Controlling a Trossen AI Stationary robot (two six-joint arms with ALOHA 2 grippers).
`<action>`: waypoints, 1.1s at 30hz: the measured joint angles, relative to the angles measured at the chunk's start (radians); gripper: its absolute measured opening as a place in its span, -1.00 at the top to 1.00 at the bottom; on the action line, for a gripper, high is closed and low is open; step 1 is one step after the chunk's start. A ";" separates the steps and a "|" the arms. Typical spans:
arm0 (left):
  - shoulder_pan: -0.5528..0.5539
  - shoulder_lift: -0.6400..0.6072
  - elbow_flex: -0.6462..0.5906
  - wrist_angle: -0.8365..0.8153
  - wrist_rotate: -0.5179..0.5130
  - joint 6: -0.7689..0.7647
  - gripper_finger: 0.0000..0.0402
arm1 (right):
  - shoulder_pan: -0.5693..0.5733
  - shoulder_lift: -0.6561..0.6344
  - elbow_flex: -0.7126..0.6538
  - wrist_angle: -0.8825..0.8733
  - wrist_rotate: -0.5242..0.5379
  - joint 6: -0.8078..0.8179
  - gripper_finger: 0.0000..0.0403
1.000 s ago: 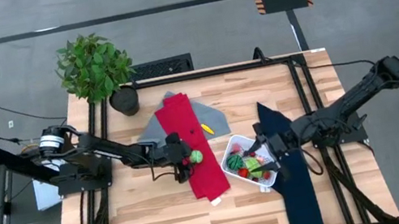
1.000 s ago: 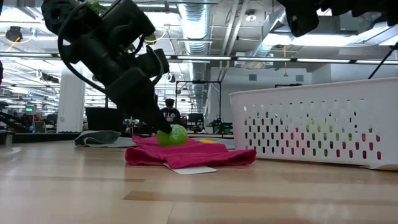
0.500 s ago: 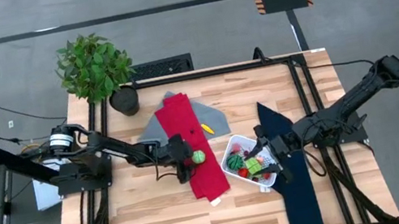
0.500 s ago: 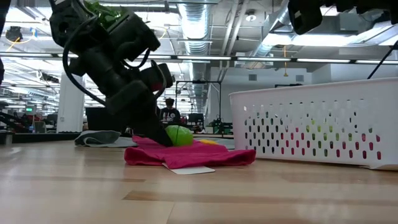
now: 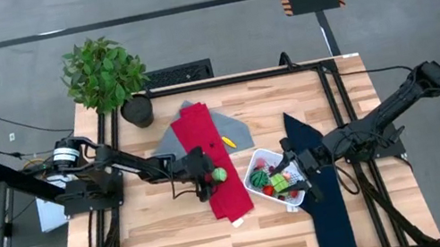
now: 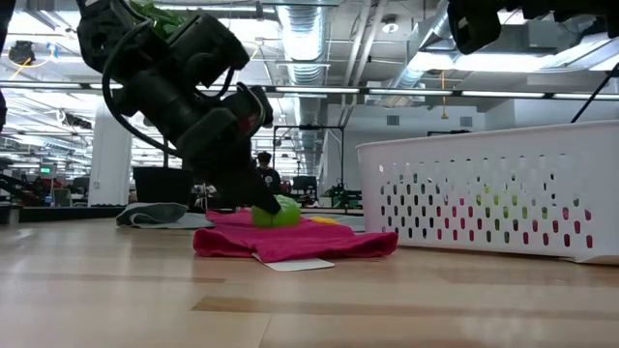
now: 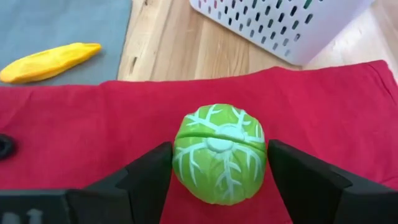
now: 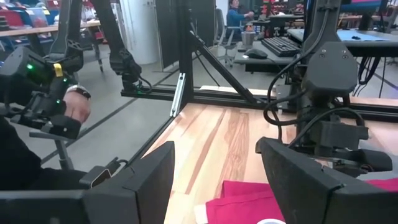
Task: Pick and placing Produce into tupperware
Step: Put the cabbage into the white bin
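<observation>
In the high view the produce [image 5: 272,181] heaped in the tupperware [image 5: 257,191] is small but can be told apart. The right gripper [image 5: 295,175] partly covers it. In the low view the left gripper [image 6: 259,201] hides part of the green cabbage [image 6: 281,212].

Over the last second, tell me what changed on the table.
The left gripper, part open with the green cabbage between its fingers, carried it a little along the red cloth toward the white tub. The right gripper stayed open over the tub; the yellow piece did not move.
</observation>
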 joint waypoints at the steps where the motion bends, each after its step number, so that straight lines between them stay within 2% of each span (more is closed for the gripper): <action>1: 0.002 0.000 0.000 -0.002 0.001 -0.003 -0.26 | 0.000 0.000 0.000 0.000 0.000 0.000 -0.31; 4: 0.013 0.000 0.000 -0.001 0.026 -0.010 -0.22 | 0.000 0.000 0.000 0.000 0.000 0.000 -0.32; 10: 0.034 0.010 0.000 0.011 0.091 -0.028 0.01 | 0.000 0.000 0.000 0.000 0.000 0.000 -0.31; 14: 0.034 0.010 0.000 0.016 0.087 -0.027 0.00 | 0.000 0.000 0.000 0.000 0.000 0.000 -0.31; 19: 0.034 0.011 0.000 0.052 0.107 -0.040 -0.14 | 0.000 0.000 0.000 0.000 0.000 0.000 -0.31; 25: 0.034 0.011 0.000 0.082 0.105 -0.045 0.00 | 0.000 0.000 0.000 0.000 0.000 0.007 -0.31; 29: 0.034 0.011 0.000 0.169 0.112 -0.046 0.01 | 0.000 0.000 0.000 0.000 0.000 0.009 -0.31; 33: 0.034 0.011 0.000 0.211 0.113 -0.045 -0.12 | 0.000 0.000 0.000 0.000 0.000 0.011 -0.31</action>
